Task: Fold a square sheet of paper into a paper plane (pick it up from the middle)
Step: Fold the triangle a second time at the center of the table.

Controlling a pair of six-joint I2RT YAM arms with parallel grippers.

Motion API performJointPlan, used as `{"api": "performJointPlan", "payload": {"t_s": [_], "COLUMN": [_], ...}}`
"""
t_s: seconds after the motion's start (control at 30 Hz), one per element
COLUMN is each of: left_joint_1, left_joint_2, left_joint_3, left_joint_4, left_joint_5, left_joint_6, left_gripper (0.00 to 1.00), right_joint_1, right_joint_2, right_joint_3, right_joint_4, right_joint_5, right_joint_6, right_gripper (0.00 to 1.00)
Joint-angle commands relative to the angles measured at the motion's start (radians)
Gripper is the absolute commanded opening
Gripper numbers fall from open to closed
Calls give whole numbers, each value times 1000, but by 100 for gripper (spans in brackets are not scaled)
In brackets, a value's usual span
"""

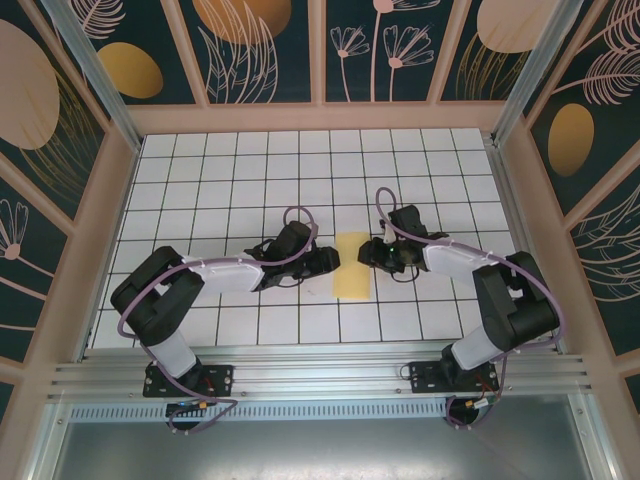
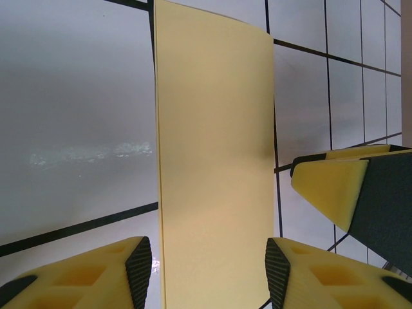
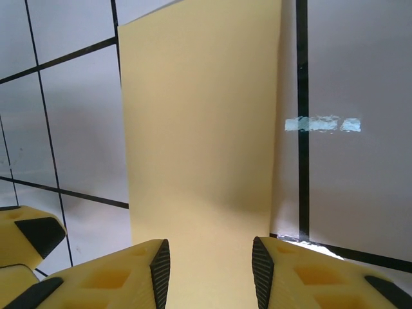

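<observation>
our pale-yellow paper (image 1: 352,265) folded into a long rectangle, flat on the table (image 1: 250,160) mid-grid, left gripper (image 1: 325,262) jaws apart at its left edge, right gripper (image 1: 372,252) jaws apart opposite, neither clamping anything, lots of open tile beyond

1. The square sheet of paper (image 1: 353,265) is thin, pale-yellow paper, matt and smooth.
2. The table (image 1: 250,170) is white and glossy, throwing back streaks of glare between its black grid lines.
3. The left gripper (image 2: 207,270) has fingers (image 2: 90,278) of matt yellow material with moulded pits, faced with black ribbed pads (image 2: 140,261). The right gripper (image 3: 207,270) looks alike.
4. The arms (image 1: 225,272) have smooth white and black plastic shells.
5. The rail (image 1: 320,372) is bare, dull metal.
6. The frame (image 1: 320,118) looks like pale matt wood.
</observation>
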Motion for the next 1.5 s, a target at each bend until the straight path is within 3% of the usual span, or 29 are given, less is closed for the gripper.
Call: {"api": "performJointPlan", "payload": {"t_s": [0.0, 0.7, 1.13, 1.47], "left_joint_1": [3, 3, 3, 9], "left_joint_2": [10, 84, 143, 173], "left_joint_3": [21, 46, 57, 64], "left_joint_4": [27, 51, 154, 228], "left_joint_5": [23, 80, 166, 166], "left_joint_6": [-16, -35, -80, -114], "left_gripper": [51, 52, 49, 48], "right_joint_1": [1, -18, -19, -23], "right_joint_2": [-7, 61, 63, 59], "right_joint_3": [-8, -73, -84, -76], "right_joint_4": [19, 72, 79, 72], "right_joint_5": [-30, -44, -45, -54], "right_joint_6": [19, 12, 13, 2], "right_gripper": [42, 42, 41, 41]}}
